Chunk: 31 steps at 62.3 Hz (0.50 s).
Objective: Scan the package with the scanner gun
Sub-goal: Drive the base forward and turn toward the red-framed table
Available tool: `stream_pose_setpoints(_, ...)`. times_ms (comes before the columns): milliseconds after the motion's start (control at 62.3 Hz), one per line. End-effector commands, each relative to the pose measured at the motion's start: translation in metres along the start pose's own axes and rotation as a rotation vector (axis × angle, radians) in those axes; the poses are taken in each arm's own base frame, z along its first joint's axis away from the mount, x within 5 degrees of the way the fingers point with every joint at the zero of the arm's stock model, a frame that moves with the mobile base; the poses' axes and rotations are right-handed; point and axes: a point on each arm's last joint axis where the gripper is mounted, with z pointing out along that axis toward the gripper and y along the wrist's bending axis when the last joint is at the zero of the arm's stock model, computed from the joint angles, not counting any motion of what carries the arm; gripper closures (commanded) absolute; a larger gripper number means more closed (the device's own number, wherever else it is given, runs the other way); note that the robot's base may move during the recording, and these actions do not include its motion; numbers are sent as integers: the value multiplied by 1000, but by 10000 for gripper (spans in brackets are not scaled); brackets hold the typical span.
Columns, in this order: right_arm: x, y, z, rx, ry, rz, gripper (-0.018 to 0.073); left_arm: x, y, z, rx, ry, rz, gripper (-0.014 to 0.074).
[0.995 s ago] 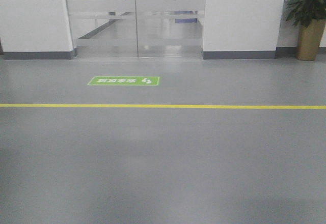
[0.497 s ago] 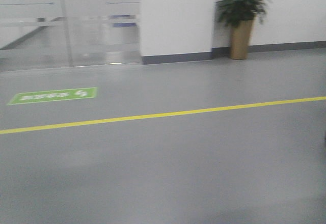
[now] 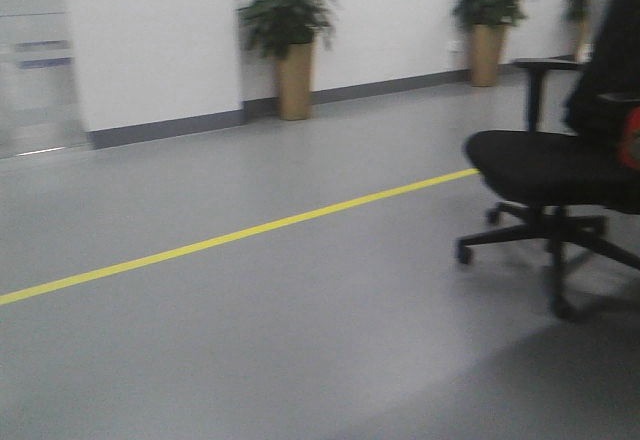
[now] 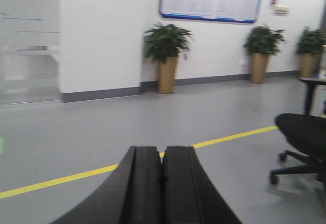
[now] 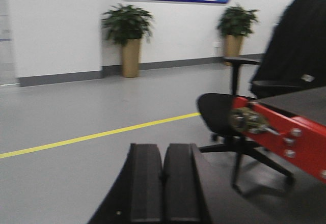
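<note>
left gripper (image 4: 163,155) and right gripper (image 5: 163,152) are both pressed together; black office chair (image 5: 216,113) near the right one.

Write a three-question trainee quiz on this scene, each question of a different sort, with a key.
1. True or false: the left gripper and the right gripper are both shut with nothing between their fingers.
2. Multiple choice: what crosses the grey floor in the front view? A) a yellow line B) a red carpet C) a cable
3. Short answer: does any view show the package or the scanner gun?
Key: 1 true; 2 A; 3 no, neither is in view.
</note>
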Motion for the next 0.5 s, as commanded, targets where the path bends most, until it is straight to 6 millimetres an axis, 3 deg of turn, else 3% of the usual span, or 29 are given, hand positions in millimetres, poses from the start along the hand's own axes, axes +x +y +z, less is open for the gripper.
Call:
stream_pose_setpoints(0, -2, 0, 0, 4, -25, -6, 727, -3, 0, 0, -1, -26, 2, 707)
stream_pose_setpoints(481, -2, 0, 0, 4, -25, -6, 727, -3, 0, 0, -1, -26, 2, 707)
